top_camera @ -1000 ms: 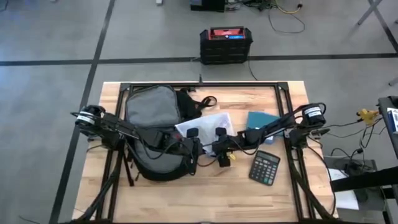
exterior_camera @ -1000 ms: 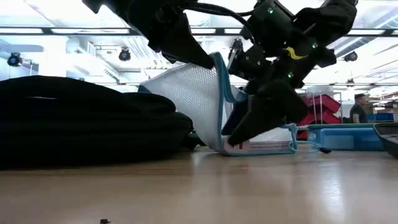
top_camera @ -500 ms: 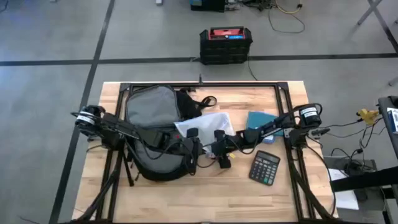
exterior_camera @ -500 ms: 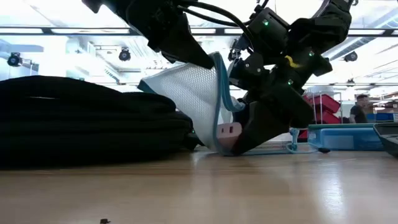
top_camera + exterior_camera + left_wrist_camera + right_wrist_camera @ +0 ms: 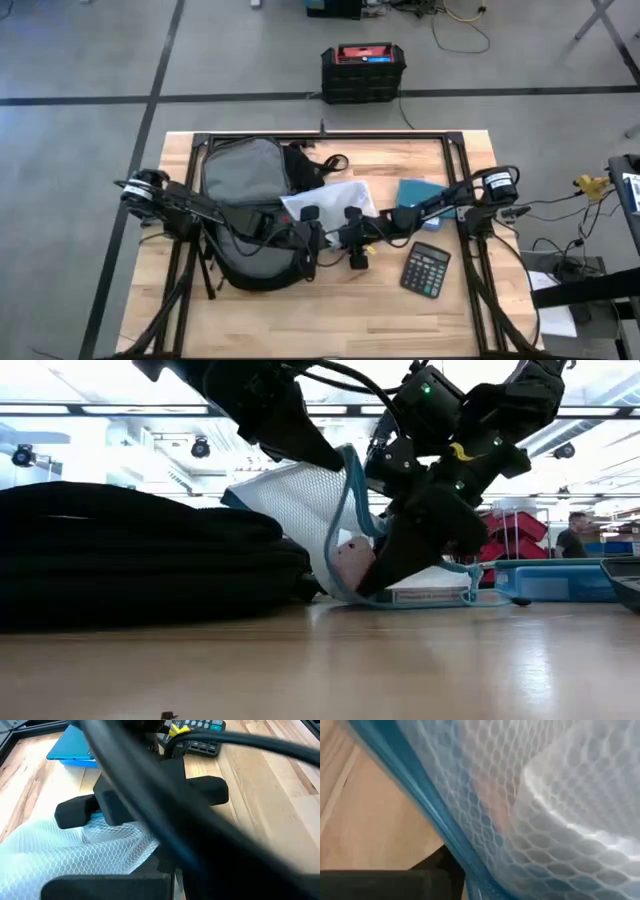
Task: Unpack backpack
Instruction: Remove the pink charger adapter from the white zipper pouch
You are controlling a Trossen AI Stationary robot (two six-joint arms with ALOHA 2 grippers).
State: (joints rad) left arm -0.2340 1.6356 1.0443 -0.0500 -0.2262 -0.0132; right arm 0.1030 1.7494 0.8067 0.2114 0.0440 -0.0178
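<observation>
The left gripper [image 5: 312, 228] clamps and the right gripper [image 5: 352, 228] reaches into a white mesh pouch [image 5: 310, 510] beside the backpack [image 5: 245, 185]; only the low view shows it lifted.

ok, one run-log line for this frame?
phase: unpacking | left gripper: holding mesh pouch | right gripper: at pouch, grip unclear | backpack: on table | calculator, blue box: out

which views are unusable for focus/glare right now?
Right wrist view: the white mesh pouch fills the picture, too close and soft. Left wrist view: a blurred black cable crosses the foreground, hiding part of the scene. Low view: bright ceiling lights backlight both arms into near-silhouettes, and the table shows glare. High view: even light, little shadow, usable.
</observation>
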